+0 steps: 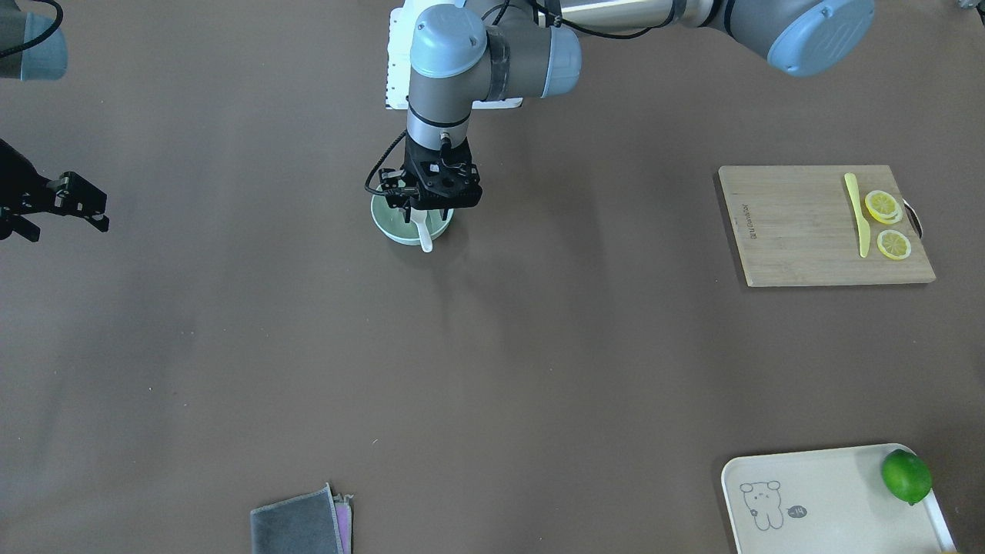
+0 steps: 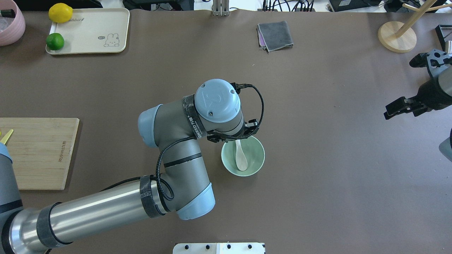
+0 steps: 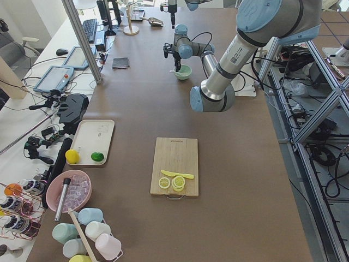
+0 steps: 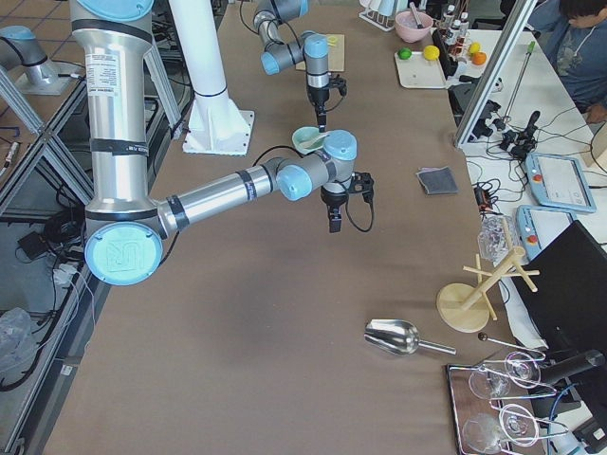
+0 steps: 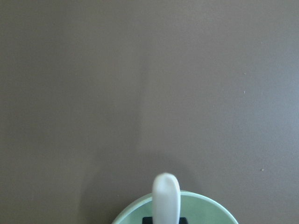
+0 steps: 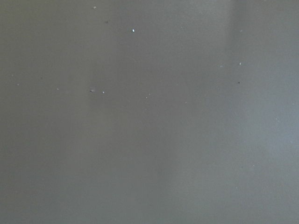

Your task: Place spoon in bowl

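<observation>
You'll see the spoon is glossy white, the bowl plain pale mint-green, the tabletop flat dark brown. Your tray is cream with a small dark line-drawn bear, the lime bright green, the knife pale yellow, the cloth grey

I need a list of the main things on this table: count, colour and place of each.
spoon: 1, white, within the bowl's rim
bowl: 1, mint green, table centre
cutting board: 1, wooden, robot's left side
knife: 1, yellow, on the cutting board
lemon slices: at least 2, yellow, beside the knife
tray: 1, cream, far left corner
lime: 1, green, on the tray
lemon: 1, yellow, on the tray
cloth: 1, grey, far edge
left gripper: 1, black, over the bowl
right gripper: 1, black, open, above bare table on the right
</observation>
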Robot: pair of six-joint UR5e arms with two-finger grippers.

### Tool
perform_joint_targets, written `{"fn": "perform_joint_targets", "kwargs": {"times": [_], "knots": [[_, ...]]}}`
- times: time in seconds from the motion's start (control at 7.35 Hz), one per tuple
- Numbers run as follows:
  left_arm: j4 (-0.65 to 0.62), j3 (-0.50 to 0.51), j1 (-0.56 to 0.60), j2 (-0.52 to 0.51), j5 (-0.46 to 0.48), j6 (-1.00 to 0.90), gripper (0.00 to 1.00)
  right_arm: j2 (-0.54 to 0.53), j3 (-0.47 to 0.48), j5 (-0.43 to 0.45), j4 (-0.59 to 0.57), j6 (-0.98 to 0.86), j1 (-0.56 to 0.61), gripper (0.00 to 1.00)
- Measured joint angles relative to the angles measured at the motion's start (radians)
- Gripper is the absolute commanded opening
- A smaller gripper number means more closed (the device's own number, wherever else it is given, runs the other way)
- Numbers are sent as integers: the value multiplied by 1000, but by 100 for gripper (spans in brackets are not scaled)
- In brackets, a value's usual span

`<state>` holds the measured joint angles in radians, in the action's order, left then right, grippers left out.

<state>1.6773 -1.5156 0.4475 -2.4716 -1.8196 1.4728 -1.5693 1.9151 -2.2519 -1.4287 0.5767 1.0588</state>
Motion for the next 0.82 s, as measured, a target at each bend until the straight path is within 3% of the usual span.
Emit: {"fn": "perform_joint_targets", "kwargs": {"times": [0.14,0.41,0.82], "knots": [[-3,-40,12,29,-9,-15,98,1,1,-6,0,0,4,100],[-33,-198,87,181,-91,-128,98,-7,0,-39,-3,-51,53,100],[-189,-409,303,382,-238,-472,98,-23,-55,-98,-14,-272,186,100]]}}
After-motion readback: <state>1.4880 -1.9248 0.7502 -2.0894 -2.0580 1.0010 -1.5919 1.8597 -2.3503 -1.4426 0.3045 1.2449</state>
